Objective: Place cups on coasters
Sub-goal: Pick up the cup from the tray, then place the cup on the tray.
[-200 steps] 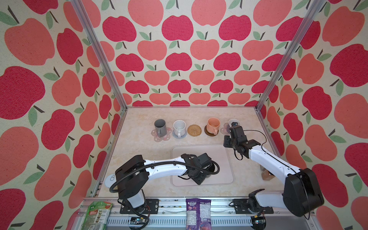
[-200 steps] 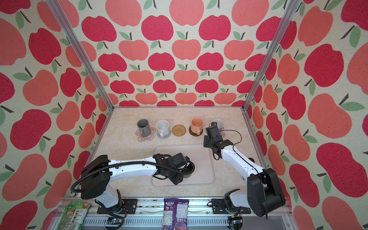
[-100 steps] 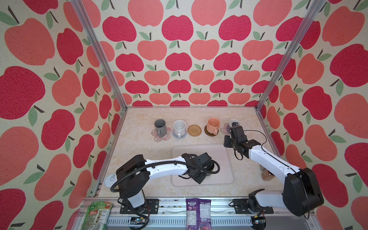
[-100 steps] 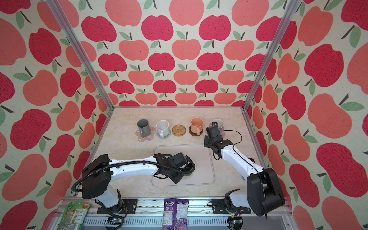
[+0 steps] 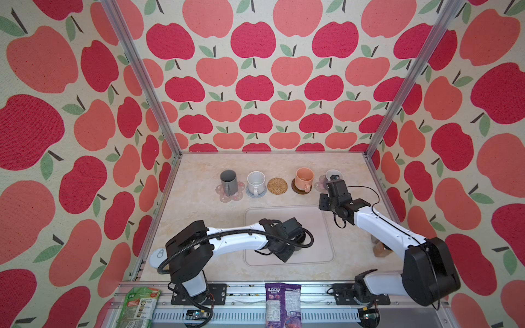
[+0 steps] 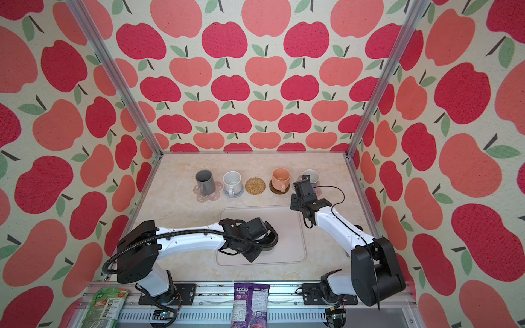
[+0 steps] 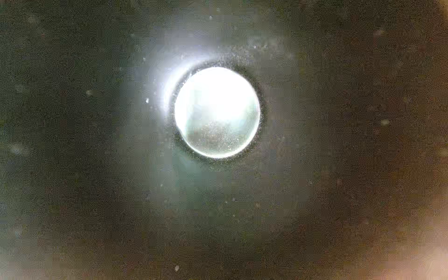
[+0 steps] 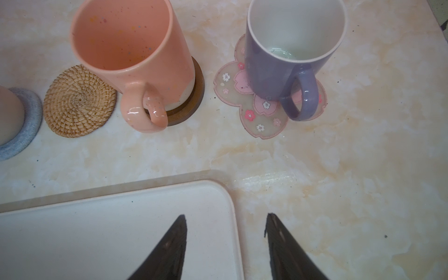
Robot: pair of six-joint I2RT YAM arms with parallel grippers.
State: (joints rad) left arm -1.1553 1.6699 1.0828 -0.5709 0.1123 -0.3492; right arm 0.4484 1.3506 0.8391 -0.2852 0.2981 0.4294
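Note:
The grey cup [image 5: 228, 181] stands on a pink flower coaster [image 5: 220, 196], and the white cup [image 5: 256, 183] on the grey-blue coaster [image 5: 250, 194]. Nothing sits on the rattan coaster [image 5: 277, 186]. The peach cup [image 8: 131, 48] is on the dark brown coaster [image 8: 194, 101]. The lavender cup [image 8: 291, 60] is on the other pink flower coaster [image 8: 257, 121]. The black cup [image 6: 270, 247] is on the pale tray [image 5: 318, 221], mostly hidden under my left gripper [image 5: 294, 242], which is shut on it. The left wrist view looks into its dark inside [image 7: 218, 114]. My right gripper [image 8: 225, 218] hangs open over the tray's far right corner.
A green bag [image 5: 139, 306] and a purple snack bag [image 5: 282, 304] lie on the front rail. A brown object [image 5: 379, 250] sits by the right arm near the right wall. A white round item [image 5: 159, 254] is at the front left. Apple-print walls enclose the table.
My left gripper has shut at the black cup on the tray. The right arm and the cups on the coasters have not moved.

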